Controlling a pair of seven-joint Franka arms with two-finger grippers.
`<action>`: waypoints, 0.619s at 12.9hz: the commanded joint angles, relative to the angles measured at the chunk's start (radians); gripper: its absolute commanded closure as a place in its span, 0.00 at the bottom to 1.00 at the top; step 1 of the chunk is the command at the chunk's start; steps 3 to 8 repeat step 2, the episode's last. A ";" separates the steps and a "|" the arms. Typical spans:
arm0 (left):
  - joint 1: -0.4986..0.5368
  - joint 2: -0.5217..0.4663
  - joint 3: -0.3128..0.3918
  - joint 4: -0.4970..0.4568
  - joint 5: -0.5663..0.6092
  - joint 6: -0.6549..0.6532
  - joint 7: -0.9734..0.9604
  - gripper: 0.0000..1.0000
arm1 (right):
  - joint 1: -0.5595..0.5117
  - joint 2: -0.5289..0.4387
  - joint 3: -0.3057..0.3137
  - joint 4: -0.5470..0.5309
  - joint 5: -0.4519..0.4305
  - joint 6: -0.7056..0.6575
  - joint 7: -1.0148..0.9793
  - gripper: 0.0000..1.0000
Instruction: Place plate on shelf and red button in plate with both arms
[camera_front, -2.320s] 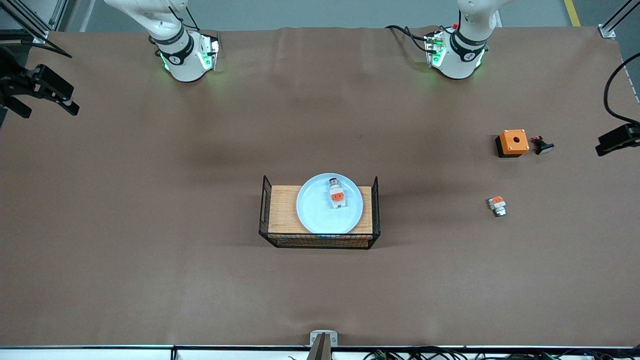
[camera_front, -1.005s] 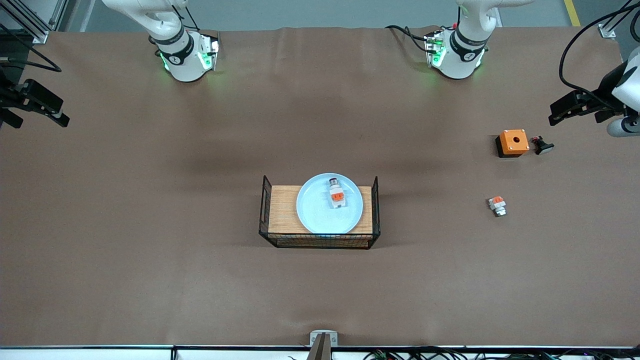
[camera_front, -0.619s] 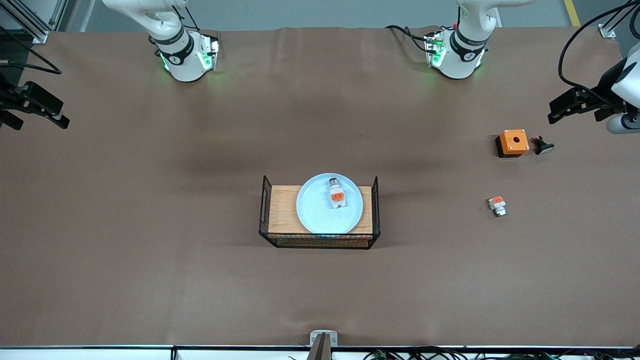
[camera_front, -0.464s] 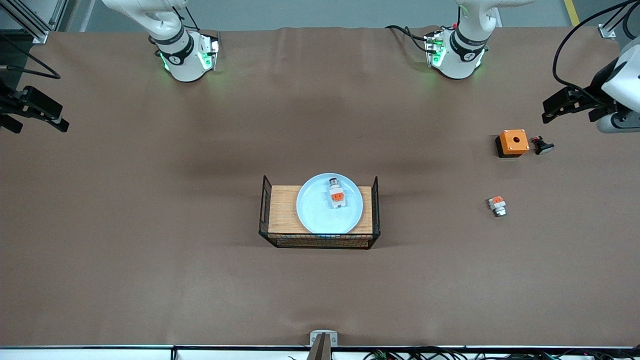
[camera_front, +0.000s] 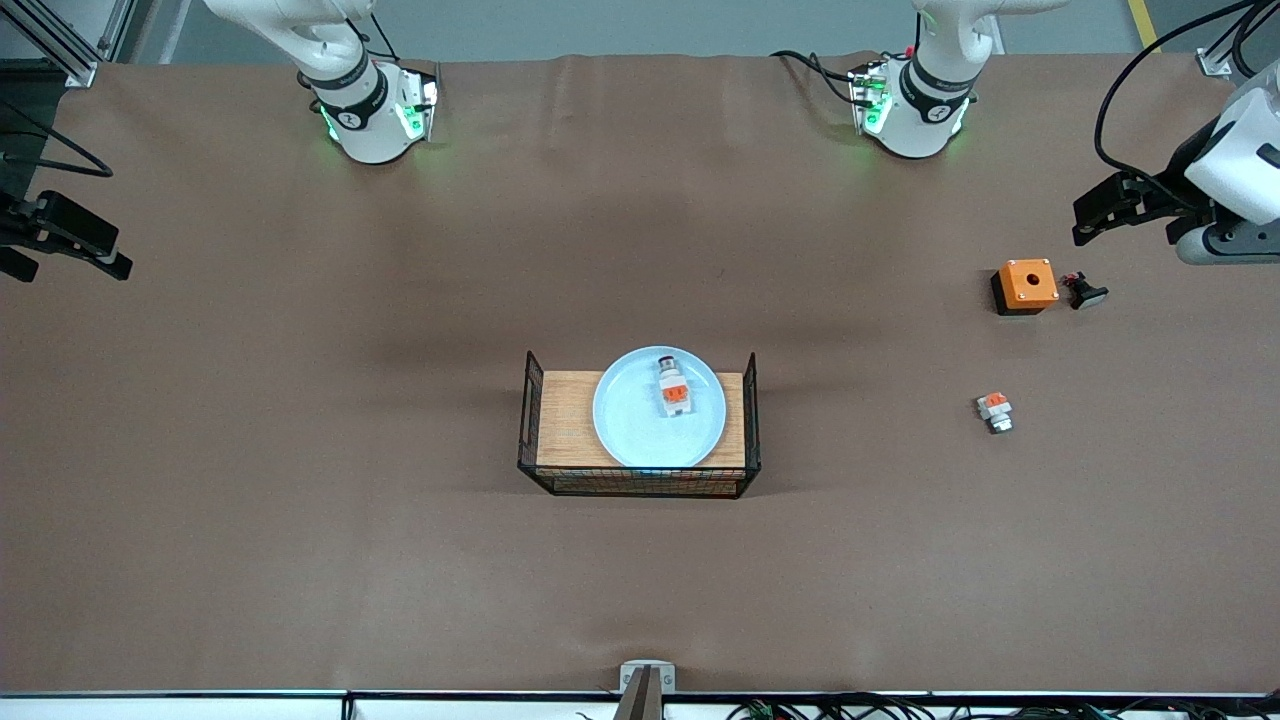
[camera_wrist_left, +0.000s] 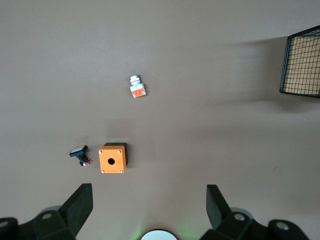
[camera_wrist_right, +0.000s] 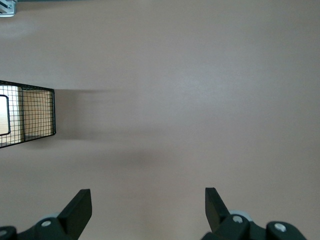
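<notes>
The pale blue plate (camera_front: 640, 420) lies on the wooden tray (camera_front: 566, 420) inside a black wire basket at the table's middle. The red button (camera_front: 674, 390), white with an orange-red square, lies on the plate, on the part nearer the robots' bases. My left gripper (camera_front: 1088, 218) hangs open and empty over the table at the left arm's end, close to the orange box; its wrist view shows its own jaws (camera_wrist_left: 150, 210) wide apart. My right gripper (camera_front: 66, 258) hangs open and empty (camera_wrist_right: 148, 210) over the right arm's end of the table.
An orange box with a round hole (camera_front: 1026, 284) (camera_wrist_left: 112, 159) and a small black part (camera_front: 1085, 291) (camera_wrist_left: 80, 154) lie near the left gripper. A shorter white-and-orange piece (camera_front: 994, 411) (camera_wrist_left: 136, 86) lies nearer the front camera. The wire basket's end shows in both wrist views (camera_wrist_left: 302, 65) (camera_wrist_right: 27, 112).
The left arm has swung in from the table's end, toward the spot over the orange box. The right gripper has drifted outward at its end of the table. Plate and button have not moved.
</notes>
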 joint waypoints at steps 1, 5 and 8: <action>-0.006 -0.016 0.001 -0.004 -0.014 0.010 0.003 0.00 | 0.003 0.014 -0.008 0.037 -0.009 -0.019 0.001 0.00; -0.006 -0.015 0.001 -0.004 -0.014 0.010 0.003 0.00 | 0.003 0.014 -0.008 0.037 -0.011 -0.019 0.000 0.00; -0.006 -0.015 0.001 -0.004 -0.014 0.010 0.003 0.00 | 0.003 0.014 -0.008 0.037 -0.011 -0.019 0.000 0.00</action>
